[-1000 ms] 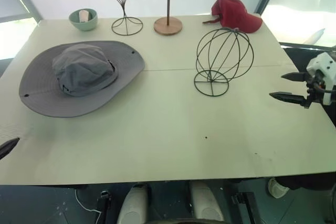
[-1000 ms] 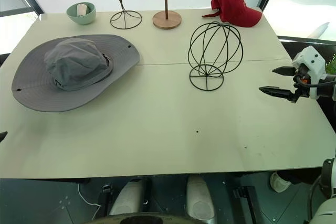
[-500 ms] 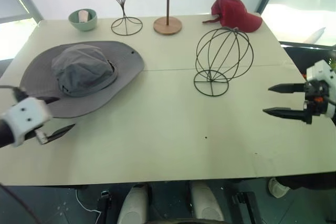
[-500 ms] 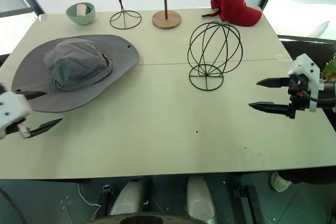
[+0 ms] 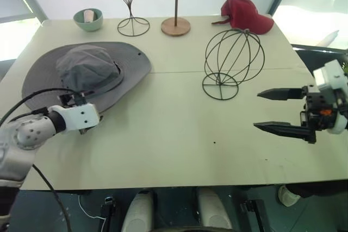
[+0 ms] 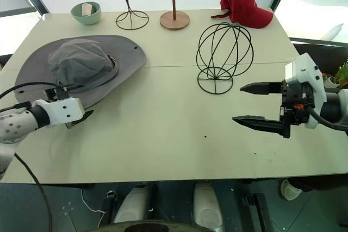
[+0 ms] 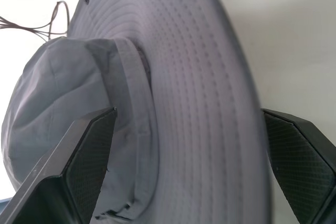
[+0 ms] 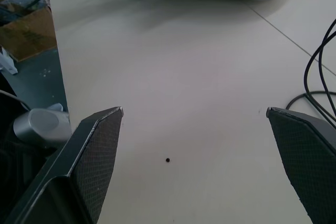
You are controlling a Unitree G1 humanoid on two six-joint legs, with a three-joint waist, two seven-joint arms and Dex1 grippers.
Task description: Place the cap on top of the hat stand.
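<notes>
The cap, a wide-brimmed grey sun hat, lies flat at the table's left. My left gripper is open at the cap's near brim. In the left wrist view the brim runs between the two spread fingers, and nothing is clamped. The hat stand, a dark wire globe on a small ring base, stands right of centre with nothing on it. My right gripper hangs open over the table, in front of and to the right of the hat stand, pointing left.
A red baseball cap lies at the back right. Along the back edge stand a tall tulip-shaped wire stand, a wooden pole on a disc base and a green bowl. The pale table ends close in front.
My left gripper came in from the table's left front edge, rolled, and now sits at the cap's near brim. The right gripper moved left, further in over the table.
</notes>
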